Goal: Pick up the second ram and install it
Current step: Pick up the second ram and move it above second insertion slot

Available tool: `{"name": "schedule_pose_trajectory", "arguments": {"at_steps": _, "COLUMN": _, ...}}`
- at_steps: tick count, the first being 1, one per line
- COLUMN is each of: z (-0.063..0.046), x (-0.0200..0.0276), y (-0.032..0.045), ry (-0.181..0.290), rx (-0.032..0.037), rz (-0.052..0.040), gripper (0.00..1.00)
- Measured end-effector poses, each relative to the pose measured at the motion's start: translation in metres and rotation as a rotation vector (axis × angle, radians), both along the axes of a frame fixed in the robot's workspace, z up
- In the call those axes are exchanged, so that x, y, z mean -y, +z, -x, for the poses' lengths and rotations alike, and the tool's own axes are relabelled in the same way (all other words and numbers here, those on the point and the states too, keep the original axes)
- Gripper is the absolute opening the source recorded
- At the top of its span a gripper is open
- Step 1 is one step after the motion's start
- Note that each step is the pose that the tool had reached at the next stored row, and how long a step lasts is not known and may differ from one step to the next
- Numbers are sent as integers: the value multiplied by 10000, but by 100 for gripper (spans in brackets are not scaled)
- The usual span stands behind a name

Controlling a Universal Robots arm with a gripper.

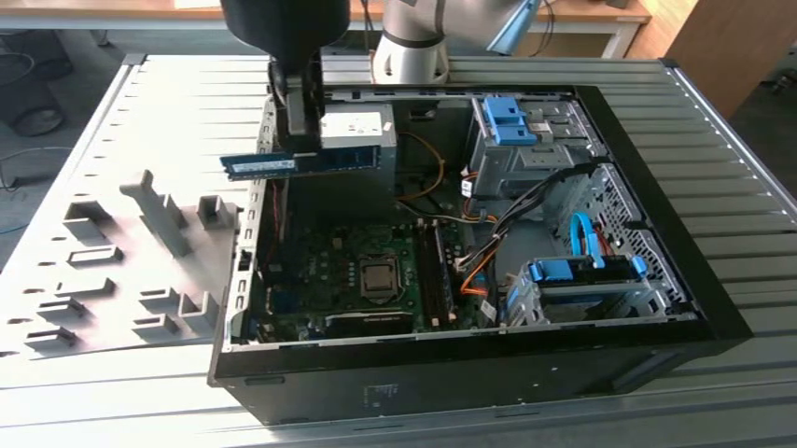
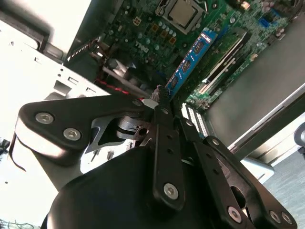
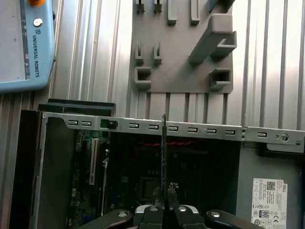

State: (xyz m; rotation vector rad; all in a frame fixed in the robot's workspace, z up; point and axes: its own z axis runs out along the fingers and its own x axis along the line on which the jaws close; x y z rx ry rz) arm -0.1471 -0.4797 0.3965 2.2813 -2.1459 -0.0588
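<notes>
Firstly, exterior view: gripper (image 1: 297, 140) pinches the second ram (image 1: 305, 161) near mid-length. Stick level and airborne over the open case's (image 1: 373, 392) wall on the exterior view's left, clear air around it. Second wrist view: ram juts out above the motherboard (image 2: 143, 28). First wrist view: ram edge-on, crossing the case rim; grey holder plate (image 3: 181, 81) beyond

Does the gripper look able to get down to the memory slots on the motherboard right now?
Probably yes. The gripper, shut on the second ram, hangs over the open case, and the memory slots beside the processor lie uncovered. Cables run close but do not cross them.
</notes>
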Motion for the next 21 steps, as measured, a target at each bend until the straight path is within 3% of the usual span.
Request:
{"name": "schedule_pose_trajectory", "arguments": {"at_steps": 8, "z": -203, "x": -19, "y": -3, "ry": 0, "rx": -1, "rz": -32, "gripper": 14}}
{"name": "schedule_pose_trajectory", "arguments": {"at_steps": 13, "z": -259, "x": -22, "y": -20, "ry": -28, "rx": 1, "rz": -387, "gripper": 14}}
{"name": "schedule_pose_trajectory", "arguments": {"at_steps": 21, "z": -477, "x": -30, "y": -158, "ry": -127, "rx": 2, "rz": -391, "gripper": 14}}
